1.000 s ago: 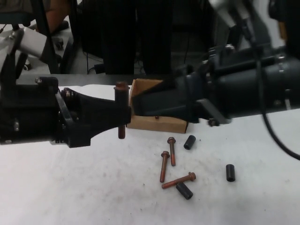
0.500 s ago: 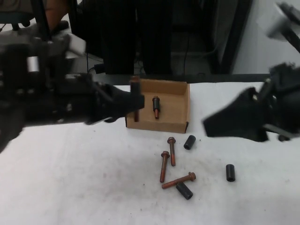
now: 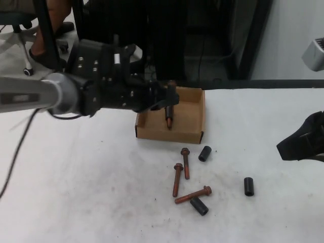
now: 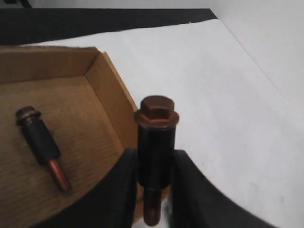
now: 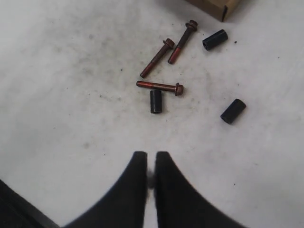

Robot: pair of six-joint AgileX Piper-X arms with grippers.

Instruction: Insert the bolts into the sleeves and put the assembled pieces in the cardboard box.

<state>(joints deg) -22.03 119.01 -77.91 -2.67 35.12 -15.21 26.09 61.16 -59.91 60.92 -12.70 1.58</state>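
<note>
Left wrist view: I see my left jaws clamped on a sleeved bolt (image 4: 156, 142) at the cardboard box (image 4: 111, 99) rim; right wrist view: right jaws nearly closed above the desk (image 5: 71, 118).

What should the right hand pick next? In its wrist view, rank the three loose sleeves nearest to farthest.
1. Bolt-side sleeve, ahead of the right hand.
2. Lone sleeve, off by itself.
3. Box-side sleeve, by the cardboard box.

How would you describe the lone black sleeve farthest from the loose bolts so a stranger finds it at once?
Start at the cardboard box on the bench. In front of it lie three loose bolts and three black sleeves. The wanted sleeve lies alone on the right, clear of every bolt.
</note>
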